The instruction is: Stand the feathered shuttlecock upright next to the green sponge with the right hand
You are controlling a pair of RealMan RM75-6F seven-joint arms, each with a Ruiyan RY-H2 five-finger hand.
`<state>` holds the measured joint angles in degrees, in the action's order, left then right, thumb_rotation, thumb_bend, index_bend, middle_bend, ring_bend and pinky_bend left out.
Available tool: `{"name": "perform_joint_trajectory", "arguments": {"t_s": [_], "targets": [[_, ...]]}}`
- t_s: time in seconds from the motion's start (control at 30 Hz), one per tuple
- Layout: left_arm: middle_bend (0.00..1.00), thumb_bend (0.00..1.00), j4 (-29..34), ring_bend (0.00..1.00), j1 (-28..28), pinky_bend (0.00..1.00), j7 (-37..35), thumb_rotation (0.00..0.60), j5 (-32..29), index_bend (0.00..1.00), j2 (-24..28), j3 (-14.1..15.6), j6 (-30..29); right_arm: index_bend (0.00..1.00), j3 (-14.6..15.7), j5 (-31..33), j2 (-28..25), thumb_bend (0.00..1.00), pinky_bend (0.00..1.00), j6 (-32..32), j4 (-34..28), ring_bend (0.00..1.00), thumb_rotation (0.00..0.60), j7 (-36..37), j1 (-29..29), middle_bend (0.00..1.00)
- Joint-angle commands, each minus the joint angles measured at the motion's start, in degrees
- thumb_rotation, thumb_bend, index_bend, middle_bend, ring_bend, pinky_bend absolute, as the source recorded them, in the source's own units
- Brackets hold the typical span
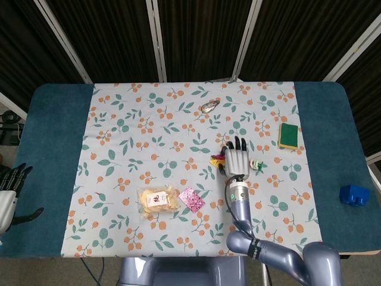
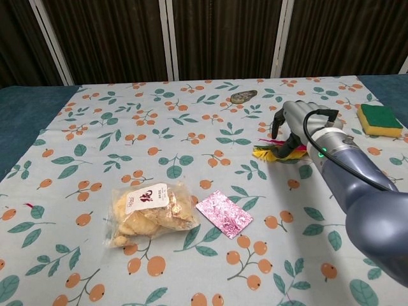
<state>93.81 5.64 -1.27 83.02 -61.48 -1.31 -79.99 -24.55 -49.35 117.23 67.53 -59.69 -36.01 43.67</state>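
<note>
The feathered shuttlecock (image 1: 218, 159) lies on its side on the floral cloth, red and yellow feathers pointing left and its green-and-white base (image 1: 257, 165) to the right. My right hand (image 1: 236, 158) is spread over the feathers with fingers apart, holding nothing. In the chest view the right hand (image 2: 293, 121) arches over the feathers (image 2: 273, 153), fingertips pointing down, and the forearm hides the base. I cannot tell whether it touches the feathers. The green sponge (image 1: 289, 135) lies flat to the right, also seen as the sponge (image 2: 379, 118) at the far right edge. My left hand (image 1: 9, 189) hangs off the table's left side.
A bag of snacks (image 1: 158, 199) and a pink foil packet (image 1: 191, 199) lie at the front centre. A small metal object (image 1: 208, 107) sits at the back. A blue block (image 1: 353, 195) rests on the bare blue tabletop at the right.
</note>
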Motion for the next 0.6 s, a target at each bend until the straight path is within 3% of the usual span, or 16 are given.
{"name": "perform_joint_trajectory", "arguments": {"t_s": [0.03,0.27,0.6], "targets": [[0.0,0.2,0.06,0.0,0.03,0.0,-0.19,0.56,0.02,0.0,0.08,0.02,0.06,0.49,-0.41,-0.39,1.41,0.25,0.0,-0.24,2.67,0.0,0.6,1.27,0.8,0.24],[0.0,0.2,0.22,0.0,0.08,0.0,-0.41,0.561,0.17,0.0,0.15,0.13,0.14,0.54,0.02,-1.97,3.18,0.26,0.0,-0.81,6.88,0.0,0.6,4.02,1.29,0.29],[0.0,0.19,0.42,0.0,0.25,0.0,-0.52,0.561,-0.05,0.0,0.13,0.1,0.43,0.62,-0.42,-3.76,4.78,0.37,0.0,-0.86,10.22,0.0,0.6,7.31,1.7,0.35]]}}
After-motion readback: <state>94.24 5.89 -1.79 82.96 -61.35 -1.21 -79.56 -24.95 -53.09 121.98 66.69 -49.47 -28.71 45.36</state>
